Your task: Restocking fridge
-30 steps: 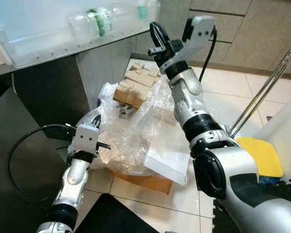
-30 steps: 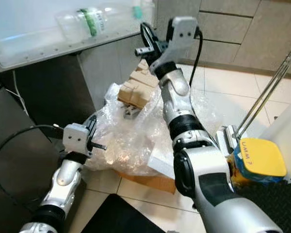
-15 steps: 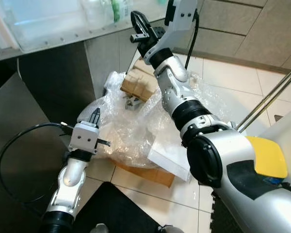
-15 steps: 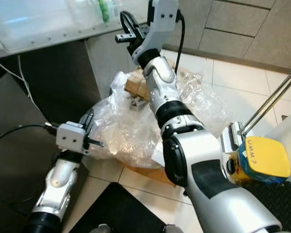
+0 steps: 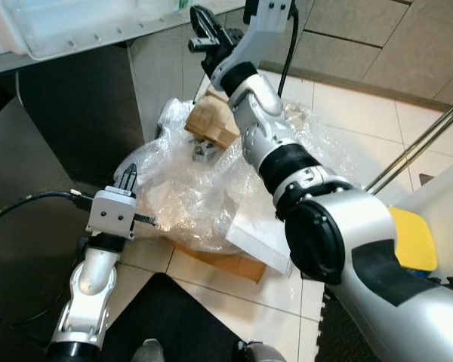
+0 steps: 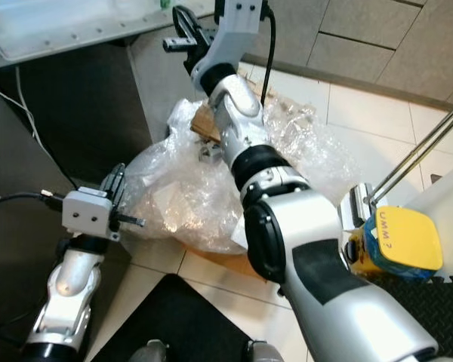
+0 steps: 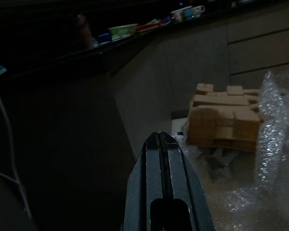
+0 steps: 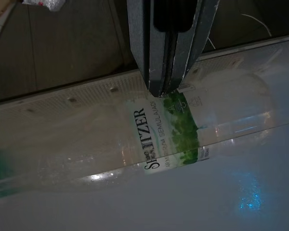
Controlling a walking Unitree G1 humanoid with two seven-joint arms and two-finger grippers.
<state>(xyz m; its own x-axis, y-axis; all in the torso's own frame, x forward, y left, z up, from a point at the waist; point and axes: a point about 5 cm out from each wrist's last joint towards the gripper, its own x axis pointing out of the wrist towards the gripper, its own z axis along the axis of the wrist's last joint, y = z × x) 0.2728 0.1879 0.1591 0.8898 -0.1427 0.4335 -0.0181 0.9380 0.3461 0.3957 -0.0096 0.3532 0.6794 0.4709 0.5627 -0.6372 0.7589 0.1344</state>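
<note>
A clear plastic bottle (image 8: pixel 173 139) with a green and white label lies on its side in the white fridge door shelf (image 5: pixel 75 34) at the upper left. My right gripper (image 5: pixel 200 23) is raised to the shelf's front rim. It is shut and empty, and its fingertips (image 8: pixel 164 89) hang just in front of the bottle's label. Low on the left, beside the bubble wrap, my left gripper (image 5: pixel 128 175) is shut on nothing and points forward.
A heap of bubble wrap (image 5: pixel 189 196) on a cardboard box (image 5: pixel 226 264) lies on the tiled floor and holds tan cardboard blocks (image 5: pixel 211 124). Dark steel panels (image 5: pixel 68 128) stand under the shelf. At the right are a yellow-lidded container (image 6: pixel 396 241) and a slanted metal pole (image 5: pixel 423 147).
The camera has tilted, so the whole scene has shifted. My right gripper has moved left, closer to the shelf and the bottle. The left arm has stayed low.
</note>
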